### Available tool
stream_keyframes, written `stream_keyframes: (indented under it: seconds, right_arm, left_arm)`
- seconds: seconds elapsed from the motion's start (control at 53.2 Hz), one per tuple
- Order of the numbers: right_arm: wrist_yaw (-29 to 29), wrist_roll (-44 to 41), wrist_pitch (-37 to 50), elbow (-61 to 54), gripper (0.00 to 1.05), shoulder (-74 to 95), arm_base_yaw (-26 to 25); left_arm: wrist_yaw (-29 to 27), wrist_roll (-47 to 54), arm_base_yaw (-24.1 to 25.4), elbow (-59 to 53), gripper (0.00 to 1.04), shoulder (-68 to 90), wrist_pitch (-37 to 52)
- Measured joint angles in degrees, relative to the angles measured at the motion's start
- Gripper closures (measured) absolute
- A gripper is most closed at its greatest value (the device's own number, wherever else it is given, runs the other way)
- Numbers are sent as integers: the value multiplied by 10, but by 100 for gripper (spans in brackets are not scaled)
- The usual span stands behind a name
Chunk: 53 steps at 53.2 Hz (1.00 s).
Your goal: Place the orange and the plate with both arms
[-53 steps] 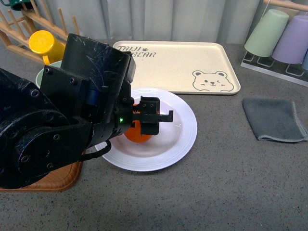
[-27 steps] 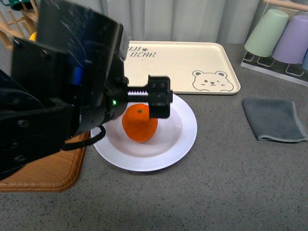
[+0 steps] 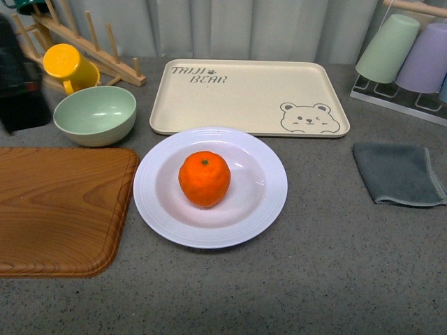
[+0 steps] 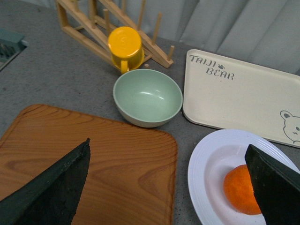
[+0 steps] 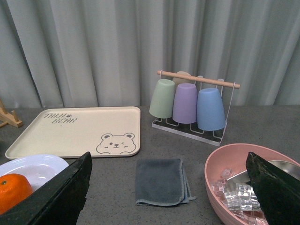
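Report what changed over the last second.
The left gripper, which was down around the orange, released it, lifted and pulled back to the left. It is open now, and its arm shows only at the front view's left edge. The orange sits free on the plate. Plate, tray, bowl and cloth stayed put.

Orange [image 3: 204, 179] dimpled; plate [image 3: 274, 202] glossy smooth; board [image 3: 63, 209] wood grain; cloth [image 3: 394, 172] matt.

Grey speckled tabletop [image 3: 335, 279], pale grey pleated curtain [image 5: 117, 47] behind, soft even light
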Motion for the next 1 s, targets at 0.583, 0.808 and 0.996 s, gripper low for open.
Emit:
stream_keyframes:
  seconds: [0.583,0.808,0.996]
  right_arm:
    - [0,0,0,0,9,0,0]
    - [0,0,0,0,9,0,0]
    - [0,0,0,0,9,0,0]
  left_arm:
    - [128,148,76,-154,80,-286,45]
    - [168,155,118,-155,101,-395,-51]
    - [226,156,183,-155,101,-464,-115]
